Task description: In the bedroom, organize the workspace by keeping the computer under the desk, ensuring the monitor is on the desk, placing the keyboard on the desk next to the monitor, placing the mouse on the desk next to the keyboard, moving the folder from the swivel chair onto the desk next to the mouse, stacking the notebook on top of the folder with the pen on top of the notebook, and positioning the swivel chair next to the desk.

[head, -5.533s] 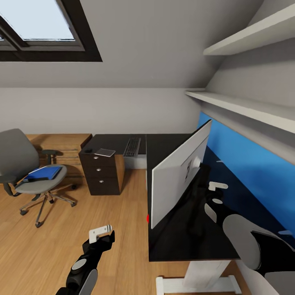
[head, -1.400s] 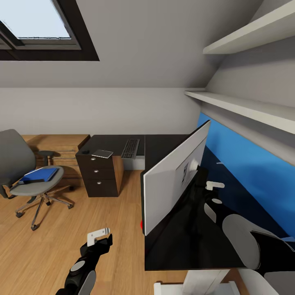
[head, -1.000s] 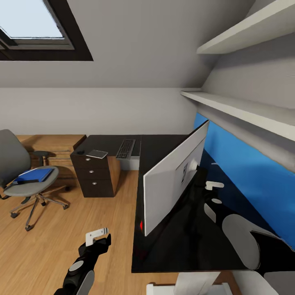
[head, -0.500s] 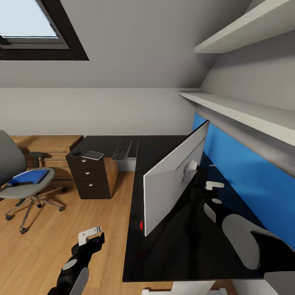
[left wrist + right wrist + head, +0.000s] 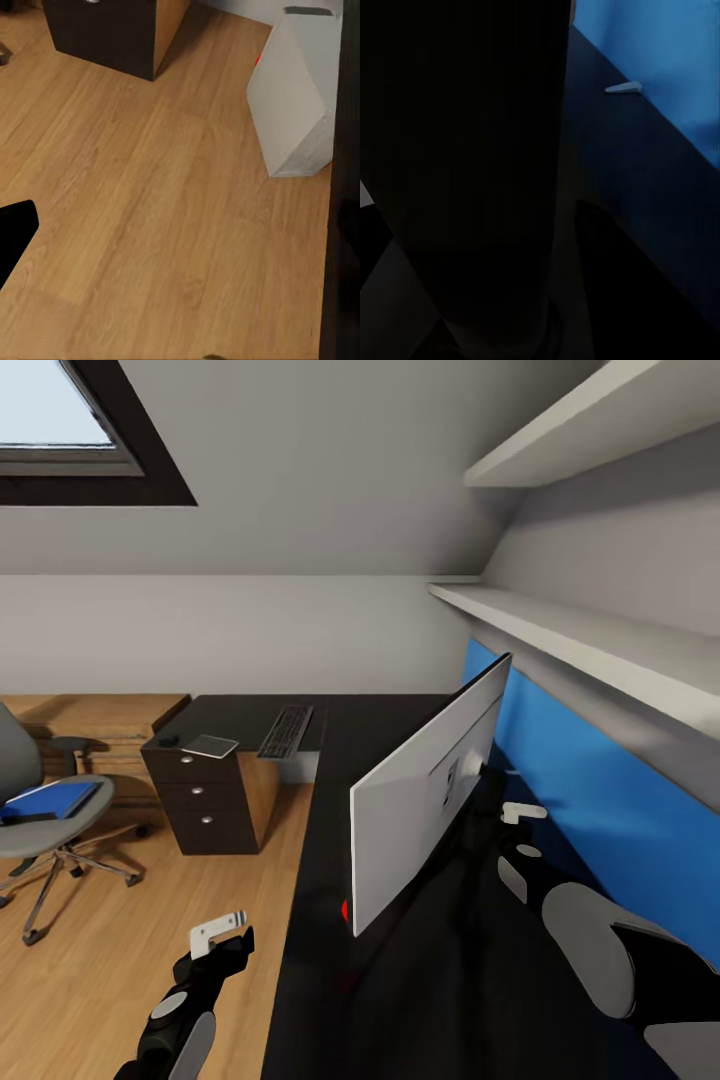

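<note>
With the monitor (image 5: 425,795) held over the desk (image 5: 330,920), the right gripper (image 5: 500,805) carries it along, finger spread unclear; the left gripper (image 5: 222,938) idles beside the desk, its opening also unclear

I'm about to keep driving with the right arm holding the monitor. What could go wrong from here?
1. The monitor is held tilted in the right gripper; a sideways nudge could tip it.
2. The folder lies on the swivel chair, which may roll when reached for.
</note>
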Controlling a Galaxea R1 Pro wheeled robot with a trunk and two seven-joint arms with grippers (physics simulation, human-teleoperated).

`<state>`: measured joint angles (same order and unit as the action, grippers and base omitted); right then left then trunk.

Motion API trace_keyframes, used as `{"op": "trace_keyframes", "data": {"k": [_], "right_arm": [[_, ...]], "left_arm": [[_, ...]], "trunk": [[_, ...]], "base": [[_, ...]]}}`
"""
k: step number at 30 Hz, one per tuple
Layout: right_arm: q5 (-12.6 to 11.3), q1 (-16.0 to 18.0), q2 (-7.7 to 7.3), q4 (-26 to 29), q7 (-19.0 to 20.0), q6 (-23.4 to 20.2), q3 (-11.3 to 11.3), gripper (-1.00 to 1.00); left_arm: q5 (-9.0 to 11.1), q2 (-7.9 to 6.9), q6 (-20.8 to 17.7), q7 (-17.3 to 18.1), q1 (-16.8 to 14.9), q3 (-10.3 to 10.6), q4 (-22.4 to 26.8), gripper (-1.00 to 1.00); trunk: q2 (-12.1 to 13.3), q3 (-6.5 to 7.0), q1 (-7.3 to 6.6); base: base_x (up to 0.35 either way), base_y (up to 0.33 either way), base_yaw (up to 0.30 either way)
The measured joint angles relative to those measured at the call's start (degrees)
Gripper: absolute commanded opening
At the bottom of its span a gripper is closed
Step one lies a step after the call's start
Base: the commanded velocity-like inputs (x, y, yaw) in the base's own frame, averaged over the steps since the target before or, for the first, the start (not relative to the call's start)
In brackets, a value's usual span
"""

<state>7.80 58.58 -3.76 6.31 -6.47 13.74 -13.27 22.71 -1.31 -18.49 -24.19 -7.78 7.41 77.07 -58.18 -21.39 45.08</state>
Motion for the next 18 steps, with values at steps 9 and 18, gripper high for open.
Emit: {"op": "trace_keyframes", "data": {"k": [9,18], "right_arm": [[-0.1,0.0,-0.04,0.0,-0.1,0.0,0.0,-1.0],[-0.3,0.0,-0.03,0.0,-0.1,0.0,0.1,-1.0]], "left_arm": [[-0.1,-0.03,-0.1,0.0,0.0,0.0,0.2,1.0],[0.0,-0.03,-0.2,0.0,0.0,-0.1,0.2,1.0]], "trunk": [[0.0,0.0,0.01],[0.0,0.0,0.02]], "base": [[0.137,-0.067,0.0],[0.003,-0.001,0.0]]}}
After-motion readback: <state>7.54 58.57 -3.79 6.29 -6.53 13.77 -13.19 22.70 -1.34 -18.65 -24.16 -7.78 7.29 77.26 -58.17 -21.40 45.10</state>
